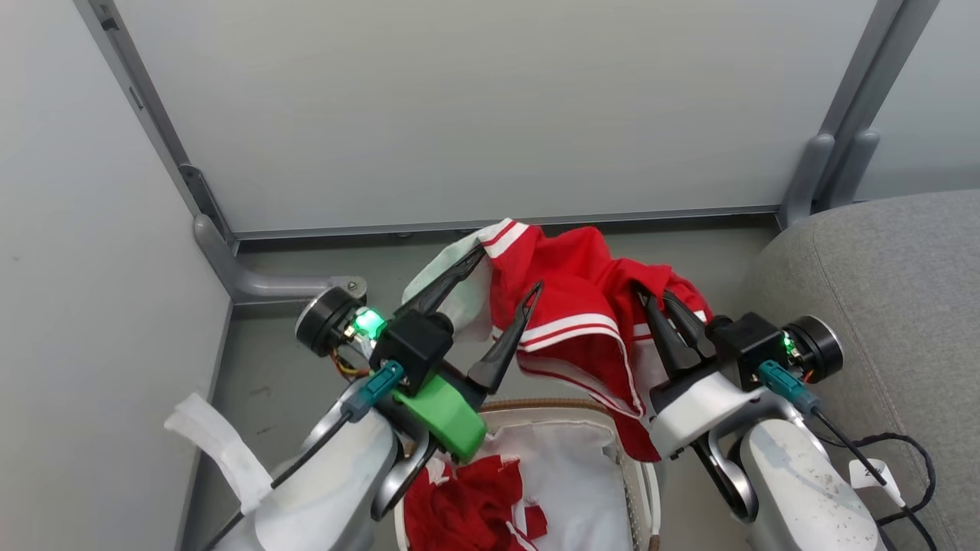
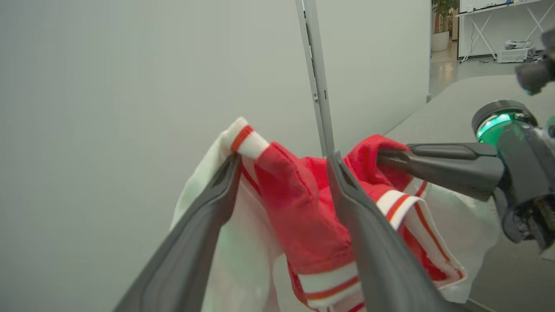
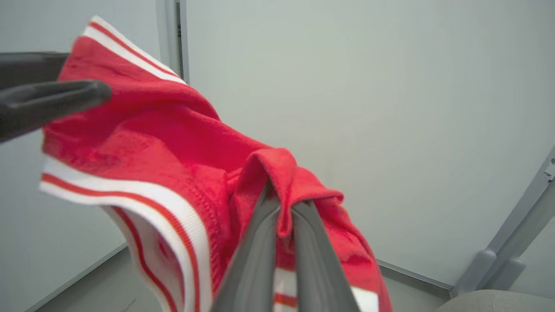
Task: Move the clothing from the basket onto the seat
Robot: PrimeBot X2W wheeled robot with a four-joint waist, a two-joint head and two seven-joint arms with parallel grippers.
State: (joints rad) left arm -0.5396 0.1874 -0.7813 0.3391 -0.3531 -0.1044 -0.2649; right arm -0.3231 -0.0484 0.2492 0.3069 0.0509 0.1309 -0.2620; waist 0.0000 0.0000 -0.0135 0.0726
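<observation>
The right end effector is pressed together on a raised fold of the red garment, with the fabric humped over its tips. The left end effector stands spread wide, one finger by the ribbed white-and-red cuff and the other against the red body, pinching nothing. The garment hangs in the air between the two arms, above the basket, its striped hem drooping toward the brown rim. It looks light, limp and soft, so it will likely sag and swing from a single hold. A bunched fold or the thicker striped trim seems a surer place to take it than one thin layer. The right wrist view gives the pinch itself close up. The left wrist view shows the open gap and the other arm's fingers entering from the side. The head view adds more red clothing lying on the white liner in the basket, and the grey seat on the robot's right.
</observation>
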